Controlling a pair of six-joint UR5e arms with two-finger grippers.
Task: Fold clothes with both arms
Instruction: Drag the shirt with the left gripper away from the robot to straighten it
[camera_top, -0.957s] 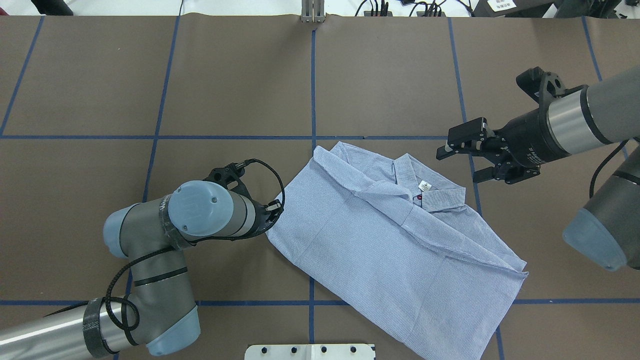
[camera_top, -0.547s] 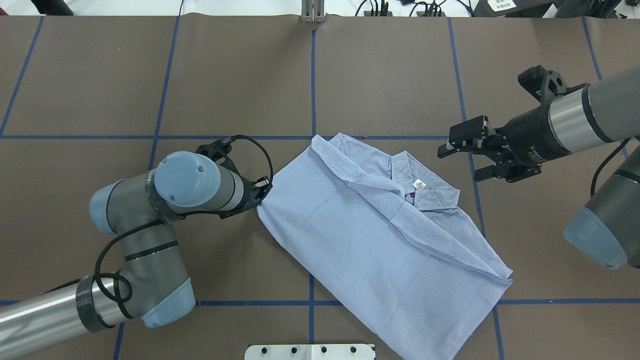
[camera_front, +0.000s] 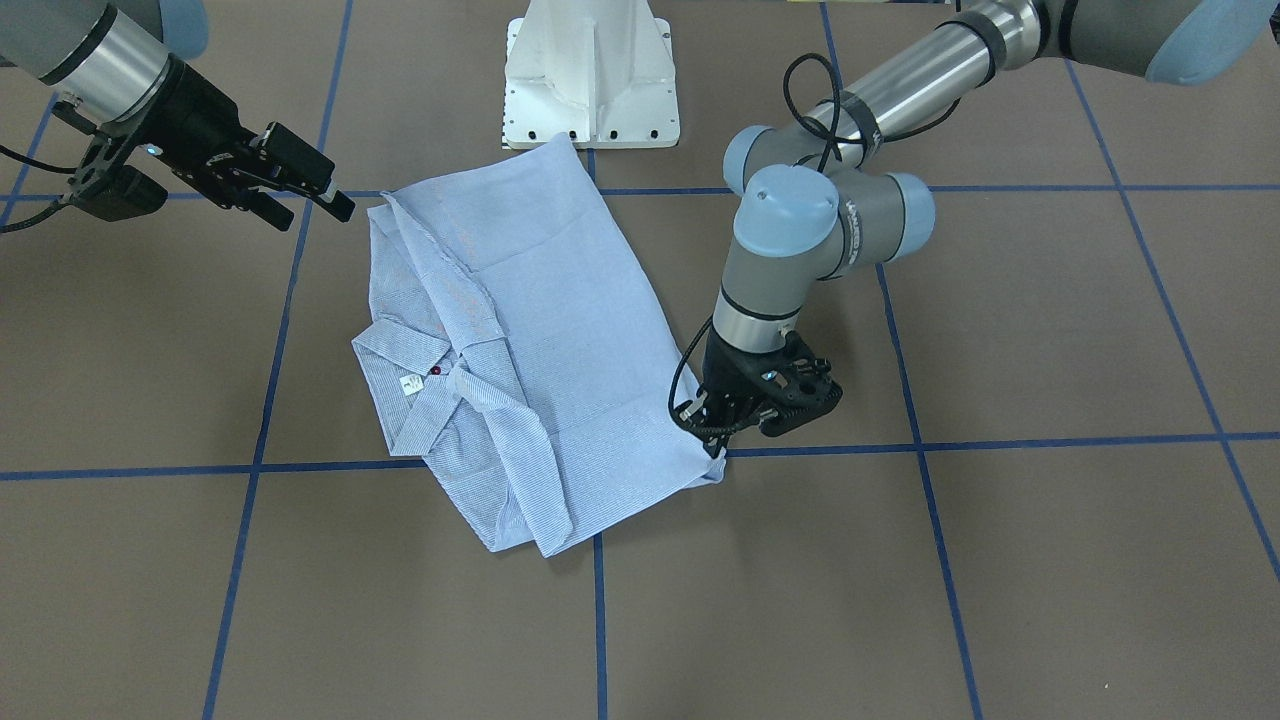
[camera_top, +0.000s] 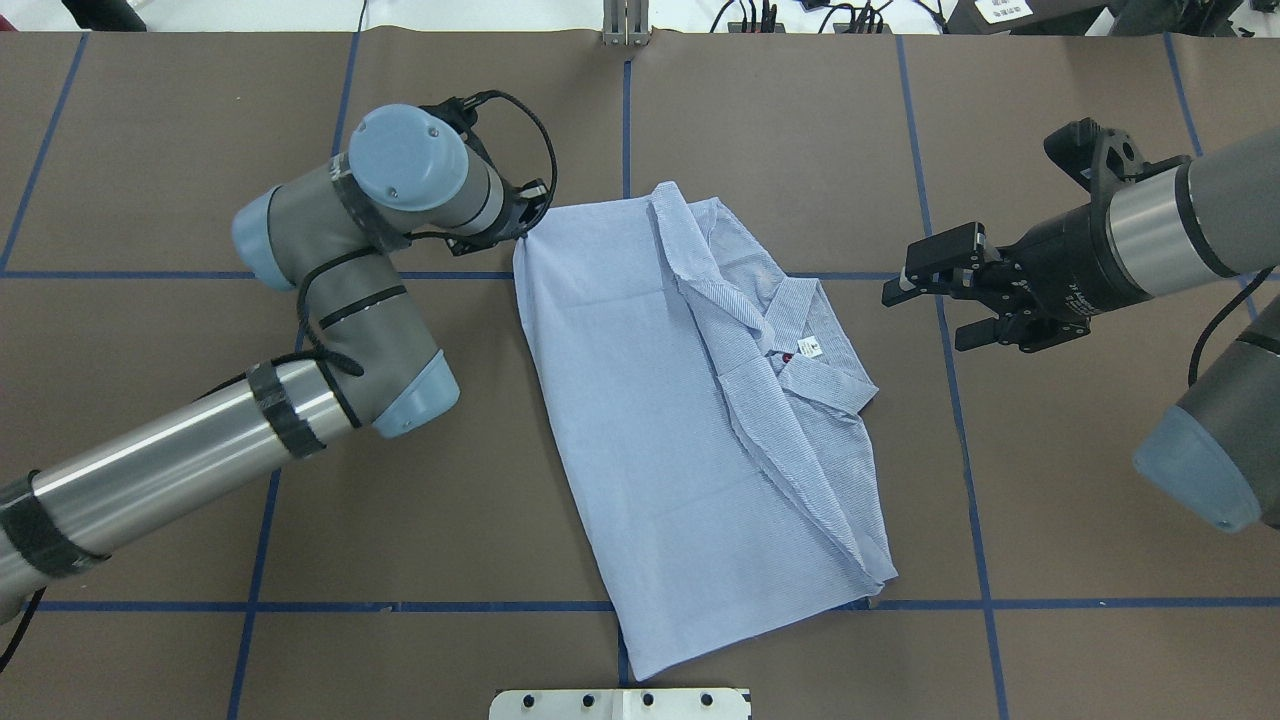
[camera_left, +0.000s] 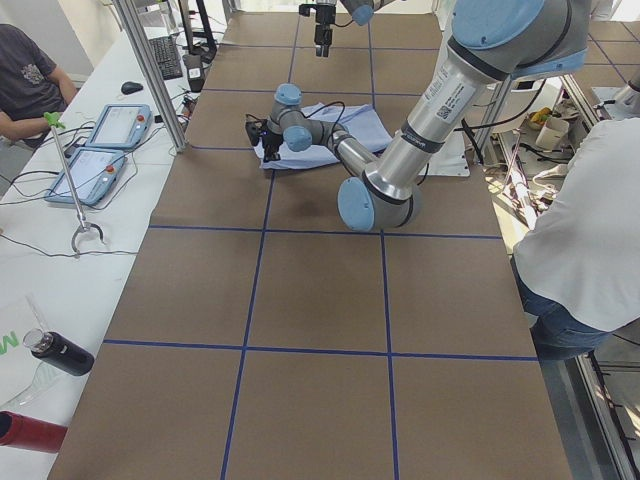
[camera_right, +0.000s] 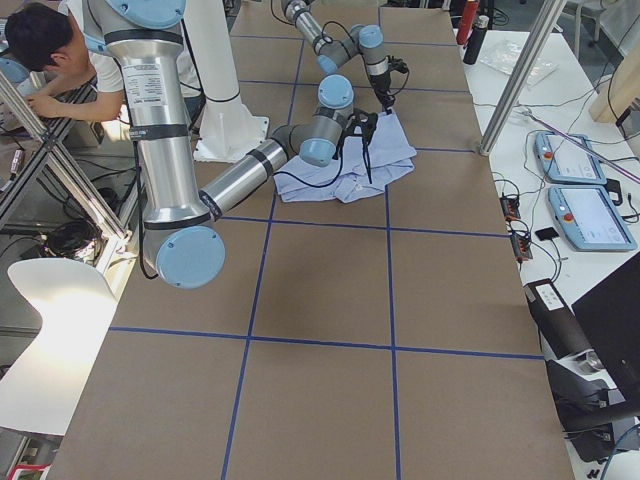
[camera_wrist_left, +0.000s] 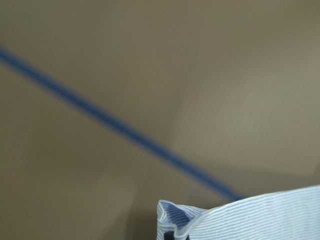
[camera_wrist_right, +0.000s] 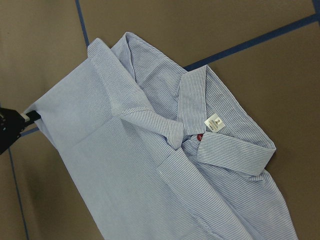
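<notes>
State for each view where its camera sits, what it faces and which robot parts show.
Front-facing: across the table, facing the base; left arm, right arm.
Overhead: behind the arms, looking down; both arms.
Exterior left: table's left end; left arm near.
Exterior right: opposite end; right arm near.
Left wrist: close on shirt corner, table.
Right wrist: down on shirt collar; left gripper at edge.
Shared: both wrists see the shirt.

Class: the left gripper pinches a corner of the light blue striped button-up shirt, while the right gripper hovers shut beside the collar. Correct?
No: in the overhead view the right gripper hovers open, jaws apart. The left gripper pinches the light blue shirt by a corner.
</notes>
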